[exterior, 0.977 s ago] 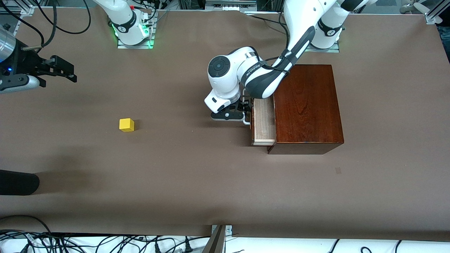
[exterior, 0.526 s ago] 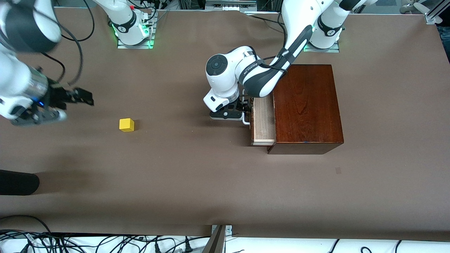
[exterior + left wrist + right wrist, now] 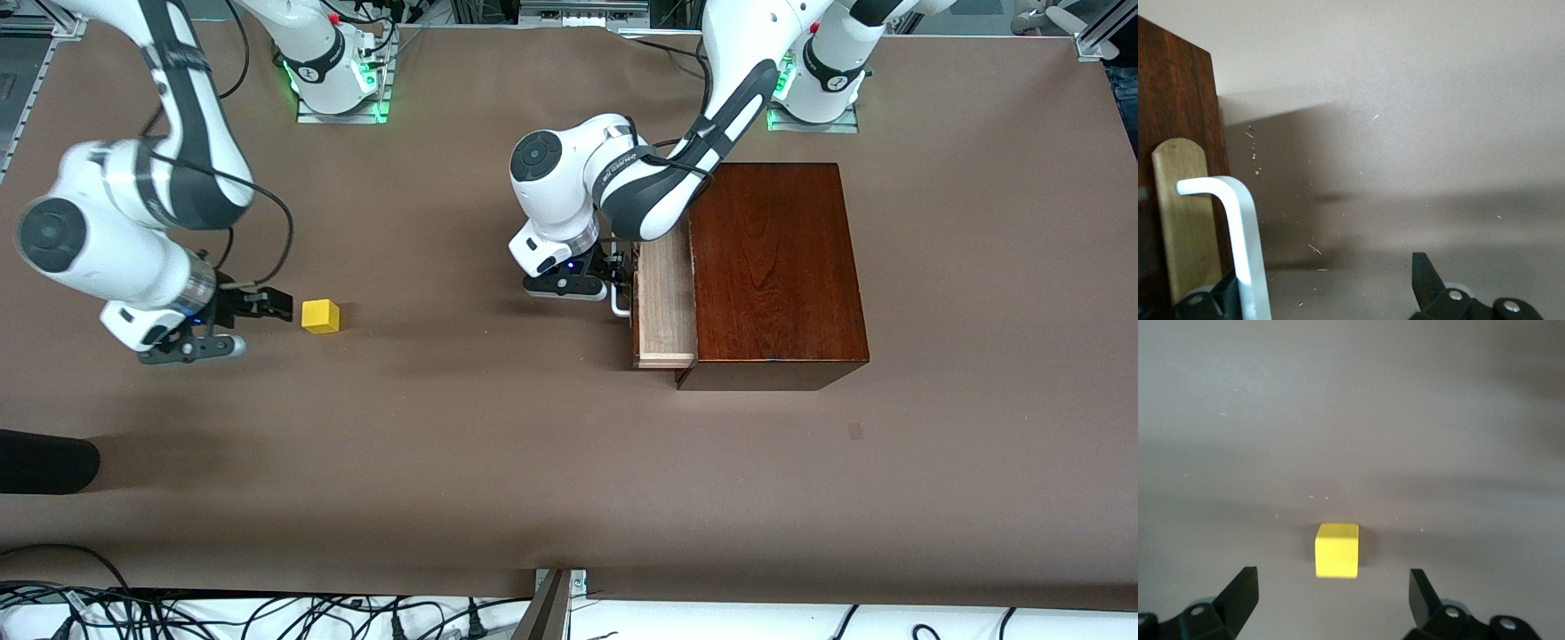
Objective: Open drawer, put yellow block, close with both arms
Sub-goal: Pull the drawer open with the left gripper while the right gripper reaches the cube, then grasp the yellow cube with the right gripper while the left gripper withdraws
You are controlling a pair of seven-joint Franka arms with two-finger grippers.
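The drawer point(image 3: 665, 307) is seen partly pulled out; its handle point(image 3: 1238, 233) lies between the left gripper's point(image 3: 613, 267) open jaws. The right gripper point(image 3: 267, 307), jaws spread, is high above the worktop, coming down toward the yellow block point(image 3: 1337, 550) on the brown worktop point(image 3: 498, 462).

1. Even, bright overhead light; soft shadows fall on the table point(image 3: 498, 462) nearer the front camera than each arm.
2. Green glow marks both bases.
3. Both wrist views look hazy and washed out.

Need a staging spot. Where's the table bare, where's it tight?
Bare: the stretch between the yellow block and the drawer, and the table nearer the camera. Tight: at the handle, where the left gripper sits; right gripper is coming down toward the block from well above.
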